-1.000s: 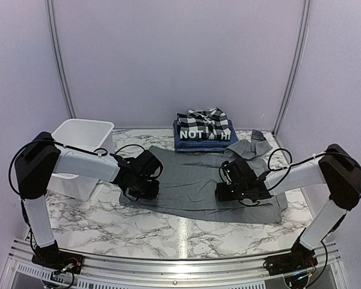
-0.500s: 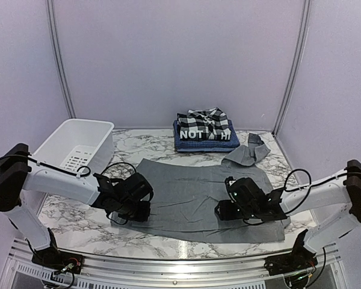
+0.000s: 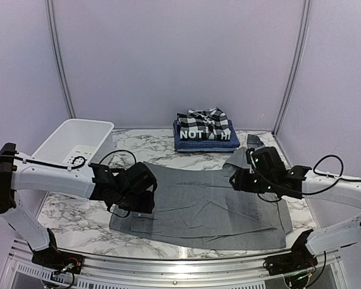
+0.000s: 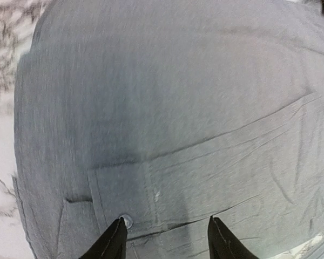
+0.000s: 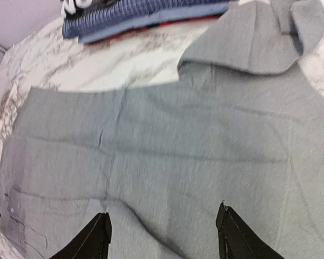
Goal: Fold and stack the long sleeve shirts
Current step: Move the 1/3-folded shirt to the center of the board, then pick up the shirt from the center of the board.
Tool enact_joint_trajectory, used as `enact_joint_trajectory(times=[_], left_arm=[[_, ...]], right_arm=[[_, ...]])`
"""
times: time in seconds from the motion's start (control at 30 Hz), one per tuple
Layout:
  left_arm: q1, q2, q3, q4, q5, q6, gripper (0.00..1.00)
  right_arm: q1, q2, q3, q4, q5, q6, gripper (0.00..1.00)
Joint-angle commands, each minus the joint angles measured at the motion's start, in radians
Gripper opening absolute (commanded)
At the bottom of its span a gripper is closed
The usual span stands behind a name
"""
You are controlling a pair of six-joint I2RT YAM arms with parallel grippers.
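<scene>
My left pincer (image 4: pixel 167 238) and right pincer (image 5: pixel 163 237) gape empty over the grey shirt (image 3: pixel 198 198); white tub (image 3: pixel 69 135) left, folded shirts (image 3: pixel 204 135) behind.

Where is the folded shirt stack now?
Top view: the folded shirt stack lies at the far middle of the table, behind the spread grey shirt.

White block letters on the black shirt (image 3: pixel 189 133), up at twelve o'clock on the counter (image 3: pixel 150 144): "NOT" reads clearly at its nine o'clock end and "HI" at its three o'clock end. The stretch between them is covered by the plaid shirt (image 3: pixel 204 119) lying on top. On the right wrist view only a scrap of white lettering shows, too cropped to read.
</scene>
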Motion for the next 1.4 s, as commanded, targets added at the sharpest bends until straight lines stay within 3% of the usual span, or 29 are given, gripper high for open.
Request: enact_joint_trajectory(times=[0.0, 0.27, 0.6, 0.77, 0.93, 1.13, 1.37], left_arm=[[0.036, -0.06, 0.106, -0.06, -0.106, 0.085, 0.58], [0.105, -0.091, 0.202, -0.059, -0.097, 0.193, 0.77], [0.156, -0.142, 0.216, -0.008, -0.116, 0.233, 0.92], [0.266, -0.052, 0.268, 0.028, -0.084, 0.322, 0.93], [0.357, 0.164, 0.391, 0.027, -0.058, 0.431, 0.92], [0.448, 0.397, 0.59, -0.036, -0.013, 0.479, 0.86], [0.477, 0.575, 0.726, -0.081, 0.031, 0.489, 0.7]], right_arm=[[-0.164, -0.002, 0.102, 0.038, 0.026, -0.139, 0.63], [-0.48, 0.227, 0.224, 0.214, -0.08, -0.227, 0.63], [-0.669, 0.656, 0.512, 0.249, -0.151, -0.257, 0.72], [-0.726, 0.803, 0.675, 0.226, -0.197, -0.252, 0.76], [-0.734, 0.912, 0.811, 0.173, -0.179, -0.267, 0.76], [-0.736, 0.962, 0.872, 0.155, -0.189, -0.278, 0.64], [-0.736, 0.936, 0.85, 0.153, -0.193, -0.293, 0.34]])
